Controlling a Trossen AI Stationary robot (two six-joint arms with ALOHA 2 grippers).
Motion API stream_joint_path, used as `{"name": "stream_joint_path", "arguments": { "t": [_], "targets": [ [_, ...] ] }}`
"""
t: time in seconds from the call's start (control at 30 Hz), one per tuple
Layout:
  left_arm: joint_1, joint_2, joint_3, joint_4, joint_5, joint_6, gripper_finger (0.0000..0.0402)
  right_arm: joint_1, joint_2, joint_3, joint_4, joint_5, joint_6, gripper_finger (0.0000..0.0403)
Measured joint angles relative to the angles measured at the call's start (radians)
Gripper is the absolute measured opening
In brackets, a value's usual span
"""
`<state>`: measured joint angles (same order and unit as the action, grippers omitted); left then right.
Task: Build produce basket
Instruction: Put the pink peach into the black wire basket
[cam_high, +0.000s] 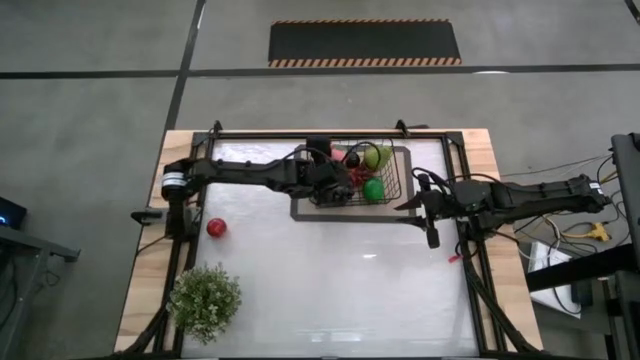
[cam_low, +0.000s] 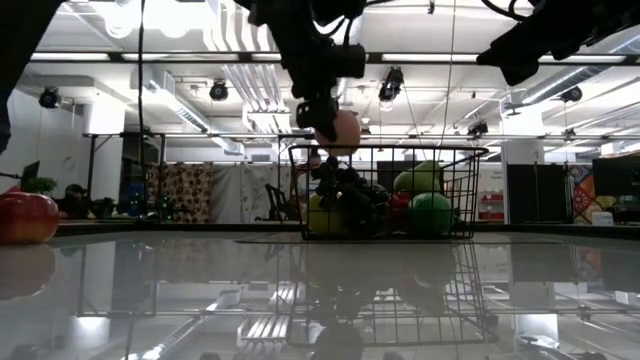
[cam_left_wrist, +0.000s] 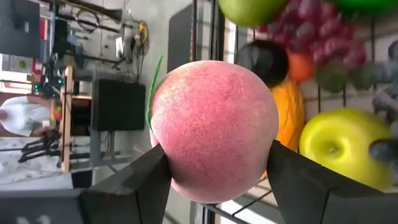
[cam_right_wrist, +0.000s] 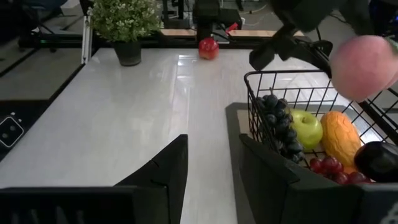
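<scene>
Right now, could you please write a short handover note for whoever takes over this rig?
Left gripper: shut on the pink peach, held above the basket, not yet released.
Right gripper: mostly closed, empty, waiting beside the basket.
Done: green apples, grapes, mango and a dark plum already lie in the basket.
Left: drop the peach in, then fetch the red apple on the table near the potted plant.

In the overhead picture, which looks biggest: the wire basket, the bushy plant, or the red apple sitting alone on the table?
Largest to smallest:
1. Black wire-mesh basket
2. Bushy green potted plant, only somewhat smaller
3. Lone red apple, far the smallest
</scene>
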<state>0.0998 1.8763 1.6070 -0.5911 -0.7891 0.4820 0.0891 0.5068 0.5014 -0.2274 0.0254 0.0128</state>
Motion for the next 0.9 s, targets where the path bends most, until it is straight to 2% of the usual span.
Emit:
{"name": "stream_joint_path", "arguments": {
  "t": [0.33, 0.47, 0.9],
  "targets": [
    [0.006, 0.002, 0.000, -0.038, 0.014, 0.106, 0.0215, 0.000, 0.000, 0.000, -0.001, 0.000, 0.000, 0.0127],
    [0.014, 0.008, -0.003, -0.056, 0.048, 0.104, 0.0215, 0.000, 0.000, 0.000, -0.001, 0.000, -0.006, 0.0123],
    [0.019, 0.008, -0.003, -0.046, 0.053, 0.073, 0.0226, 0.000, 0.000, 0.000, -0.001, 0.000, -0.006, 0.0123]
  ]
}}
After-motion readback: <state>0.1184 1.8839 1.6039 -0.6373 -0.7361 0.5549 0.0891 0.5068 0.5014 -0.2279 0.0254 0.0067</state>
